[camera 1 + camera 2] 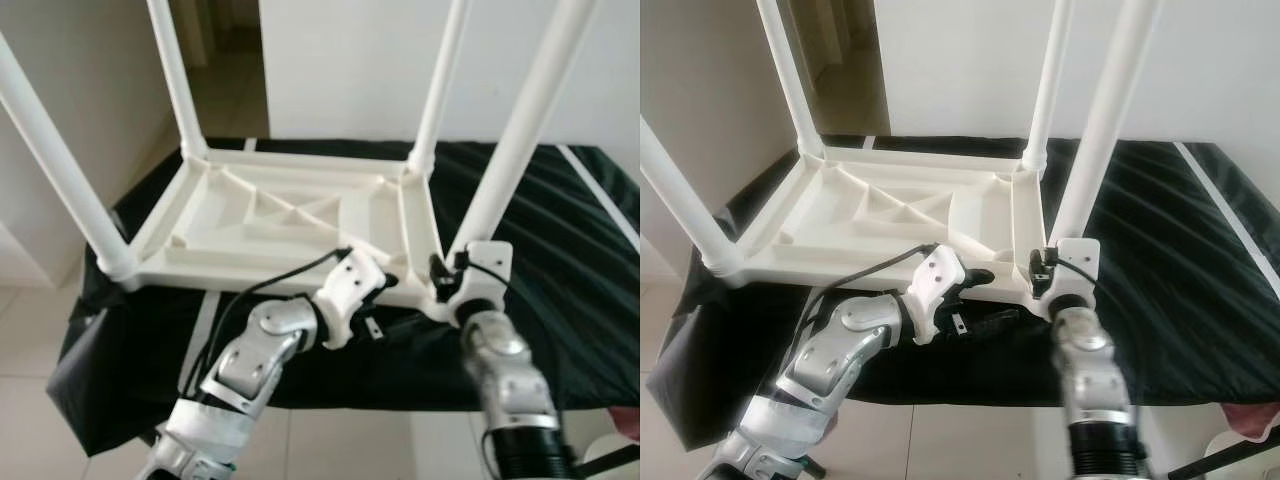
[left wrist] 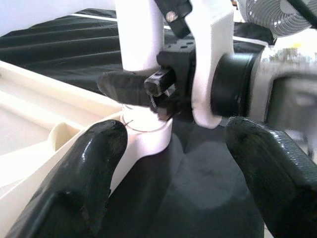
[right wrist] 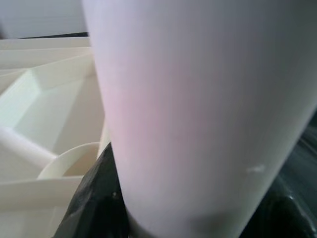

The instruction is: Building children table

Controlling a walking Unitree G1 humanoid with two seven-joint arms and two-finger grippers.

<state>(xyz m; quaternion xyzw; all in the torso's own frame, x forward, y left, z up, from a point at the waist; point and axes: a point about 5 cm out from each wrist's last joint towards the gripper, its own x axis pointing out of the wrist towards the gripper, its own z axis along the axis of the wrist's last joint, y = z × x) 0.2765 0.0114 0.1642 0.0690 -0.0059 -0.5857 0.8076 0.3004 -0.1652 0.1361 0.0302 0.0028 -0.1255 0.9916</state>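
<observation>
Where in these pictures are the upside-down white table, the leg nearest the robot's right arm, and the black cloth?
Table top (image 1: pixel 290 215), left eye view: ribbed underside.
Near right leg (image 1: pixel 525 125), left eye view: mid-shaft.
Black cloth (image 1: pixel 560 260), left eye view: bare area at right.

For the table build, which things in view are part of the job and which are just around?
Part of the job:
- upside-down white tabletop
- near-right leg, gripped at its base by the right end effector
- three other legs, standing in their corners
- left end effector, open beside that corner

Just around:
- black cloth
- fan
</observation>
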